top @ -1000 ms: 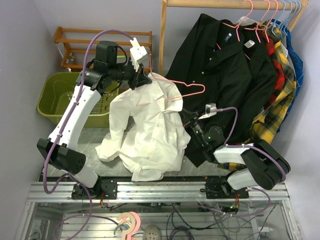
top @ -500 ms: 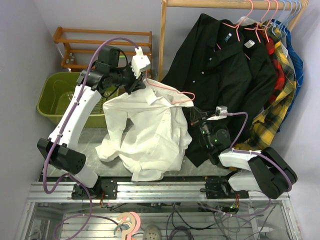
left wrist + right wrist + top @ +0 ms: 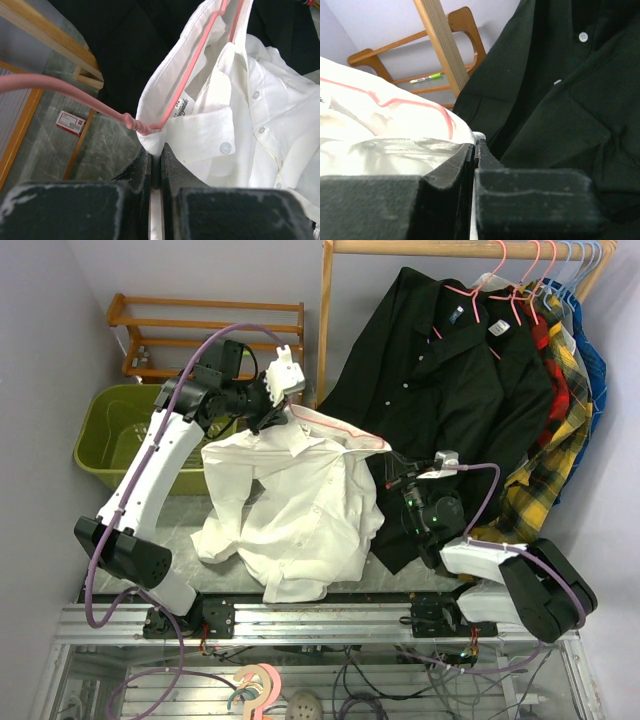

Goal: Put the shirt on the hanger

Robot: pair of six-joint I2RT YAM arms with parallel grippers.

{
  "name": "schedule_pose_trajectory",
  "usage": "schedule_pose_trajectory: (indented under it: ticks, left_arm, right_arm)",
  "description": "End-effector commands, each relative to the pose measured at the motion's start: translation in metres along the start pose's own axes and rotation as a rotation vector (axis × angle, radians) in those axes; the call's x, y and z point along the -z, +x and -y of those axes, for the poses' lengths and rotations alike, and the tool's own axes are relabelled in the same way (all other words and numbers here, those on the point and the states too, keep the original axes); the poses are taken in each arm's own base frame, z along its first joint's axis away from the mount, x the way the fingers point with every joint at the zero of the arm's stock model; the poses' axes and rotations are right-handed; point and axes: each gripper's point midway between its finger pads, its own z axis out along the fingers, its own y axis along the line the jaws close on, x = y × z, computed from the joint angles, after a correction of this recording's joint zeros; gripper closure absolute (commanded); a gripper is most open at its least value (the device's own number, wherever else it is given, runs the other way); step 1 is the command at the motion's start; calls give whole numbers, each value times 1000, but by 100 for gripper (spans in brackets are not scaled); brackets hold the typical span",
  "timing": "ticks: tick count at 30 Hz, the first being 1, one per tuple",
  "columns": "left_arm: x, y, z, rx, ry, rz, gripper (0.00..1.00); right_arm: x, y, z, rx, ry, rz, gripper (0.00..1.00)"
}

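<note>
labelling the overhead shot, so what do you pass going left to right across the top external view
green basket → white shirt → black shirt → yellow plaid shirt → blue shirt

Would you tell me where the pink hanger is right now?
Top view, centre: the hanger runs inside the shirt shoulder, from the left fingers towards the black shirt.

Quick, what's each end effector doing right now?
Left end effector: closed on the pink hanger at its neck.
Right end effector: closed on the white shirt.
</note>
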Motion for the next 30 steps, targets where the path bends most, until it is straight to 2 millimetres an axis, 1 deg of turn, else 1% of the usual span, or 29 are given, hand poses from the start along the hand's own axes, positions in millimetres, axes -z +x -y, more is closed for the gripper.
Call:
schedule_pose_trajectory:
  ticks: [1,3,6,8,10,11,12,15,17,20,22,25,28,30]
  left_arm:
    - [10,6,-12,-60,-73,-64,93]
    - [5,17,-9,-74,-58,-115,93]
    - [-6,35,2,-82,0,-202,93]
    - [-11,44,3,-76,7,-238,93]
    - [-15,41,-6,-62,-42,-221,93]
    - [-16,36,-10,-53,-65,-199,93]
    - [-17,30,-13,-44,-86,-173,93]
    - [-24,9,-14,-21,-125,-112,93]
    - [-30,-7,-13,4,-142,-67,93]
    - [-36,-29,-14,52,-170,19,93]
    - [-36,-41,-19,78,-211,64,93]
    - [-28,-60,-33,107,-280,128,93]
    - [-19,-78,-38,121,-306,188,93]
    - [-14,-88,-36,135,-301,225,93]
  right_arm:
    - [-5,-27,-3,25,-11,57,100]
    - [-7,-40,-14,54,-46,64,100]
    - [-11,-57,-22,129,-58,64,100]
    - [-14,-60,-30,174,-93,30,100]
    - [-19,-56,-46,198,-163,-34,100]
    - [-21,-50,-55,200,-200,-78,100]
    - [-24,-47,-68,199,-239,-105,100]
    - [-22,-23,-105,232,-322,-194,100]
    - [-18,-12,-128,233,-367,-223,100]
    - [-12,-6,-162,168,-444,-237,100]
    - [-7,-6,-180,126,-493,-239,100]
    - [0,-9,-202,79,-549,-241,100]
    - [6,-23,-224,9,-610,-214,100]
    - [7,-34,-236,-25,-641,-187,100]
